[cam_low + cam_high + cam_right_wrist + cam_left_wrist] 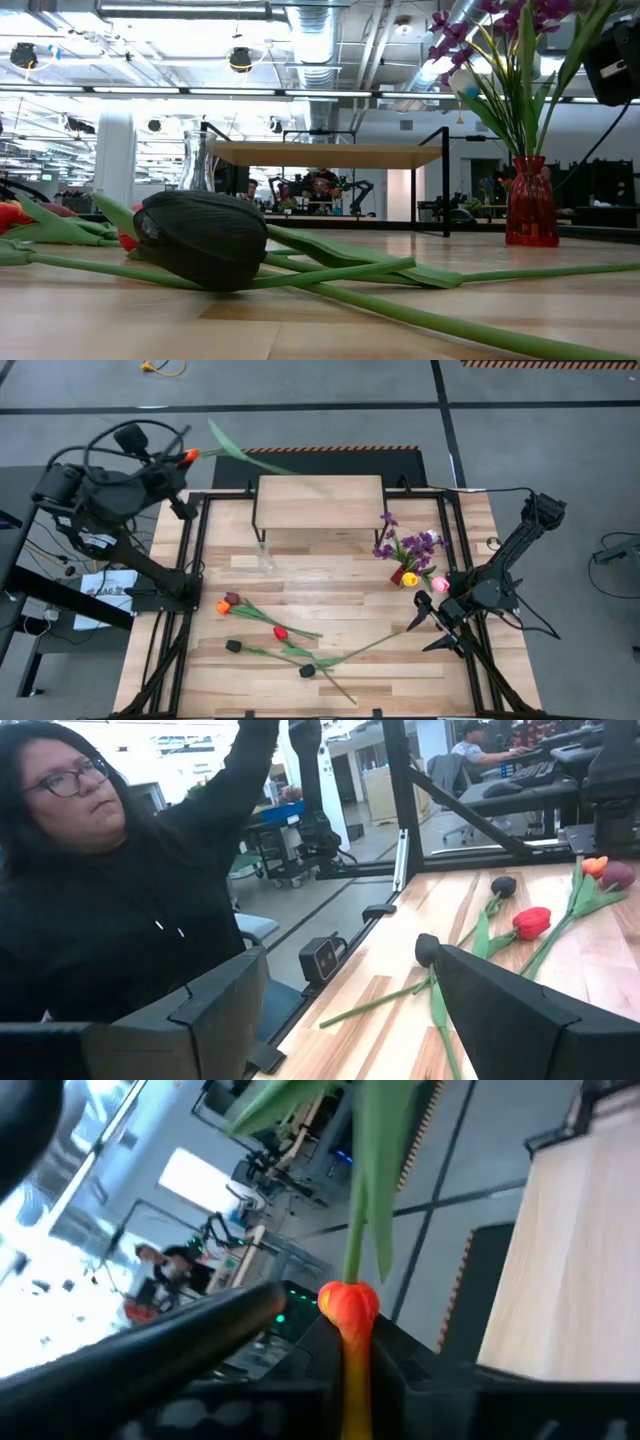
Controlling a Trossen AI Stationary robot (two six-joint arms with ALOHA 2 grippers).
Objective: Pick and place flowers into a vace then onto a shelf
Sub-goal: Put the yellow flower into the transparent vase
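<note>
Left claw (186,457) clamped on orange tulip (190,456), held high off surface's far-left corner, stem toward shelf (320,500). Swing stem-down over clear vase (265,557), lower slowly. Right claw (440,628) wide open, empty.

The high view looks straight down on the whole surface (340,590). The low view sits at board level, very near a black flower (200,238), facing the shelf (330,154), which both views share.
</note>
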